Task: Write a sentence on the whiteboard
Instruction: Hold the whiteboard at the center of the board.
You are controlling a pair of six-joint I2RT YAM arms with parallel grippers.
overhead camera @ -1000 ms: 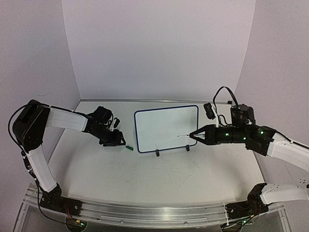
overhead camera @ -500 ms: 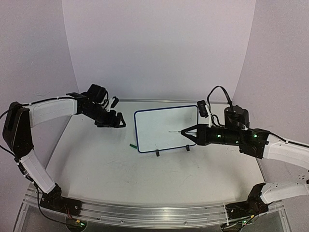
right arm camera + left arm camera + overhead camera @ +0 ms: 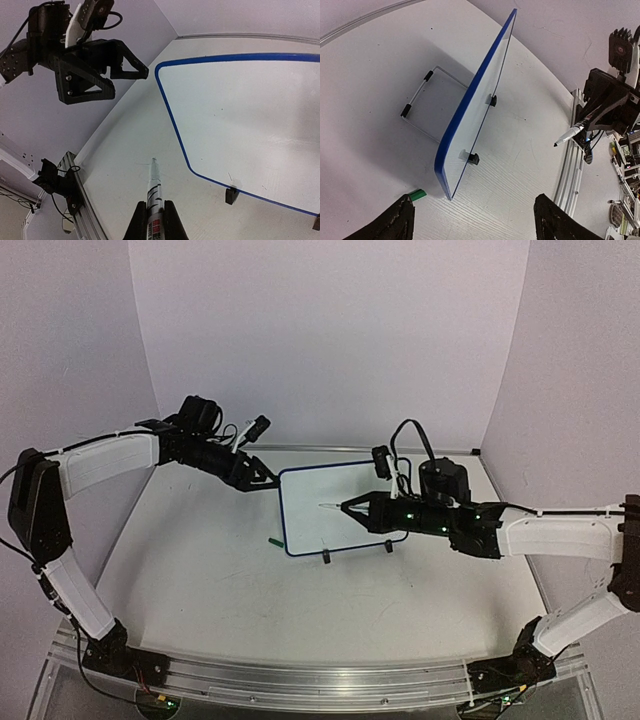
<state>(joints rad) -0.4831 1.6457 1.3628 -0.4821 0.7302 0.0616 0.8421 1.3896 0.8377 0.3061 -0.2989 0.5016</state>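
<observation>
The whiteboard [image 3: 335, 485] stands tilted on its black wire stand feet [image 3: 325, 558] at the table's middle. Its face is blank white, and no sentence is in view on it. My right gripper [image 3: 348, 508] is shut on a marker [image 3: 330, 506] whose tip hovers in front of the board's left half. In the right wrist view the marker [image 3: 154, 187] sticks out between my fingers, pointing past the whiteboard's [image 3: 240, 110] lower left corner. My left gripper [image 3: 266, 478] is open and empty, raised beside the board's upper left corner. The left wrist view shows the whiteboard [image 3: 470, 100] edge-on.
A small green marker cap [image 3: 273, 541] lies on the table left of the board's lower corner; the left wrist view shows the cap [image 3: 418, 194] too. Purple walls close in the back and sides. A metal rail [image 3: 300, 680] runs along the near edge.
My left gripper rose from the table beside the green cap, opened wider and moved right to the board's upper left corner. My right gripper carried the marker leftward across the board.
</observation>
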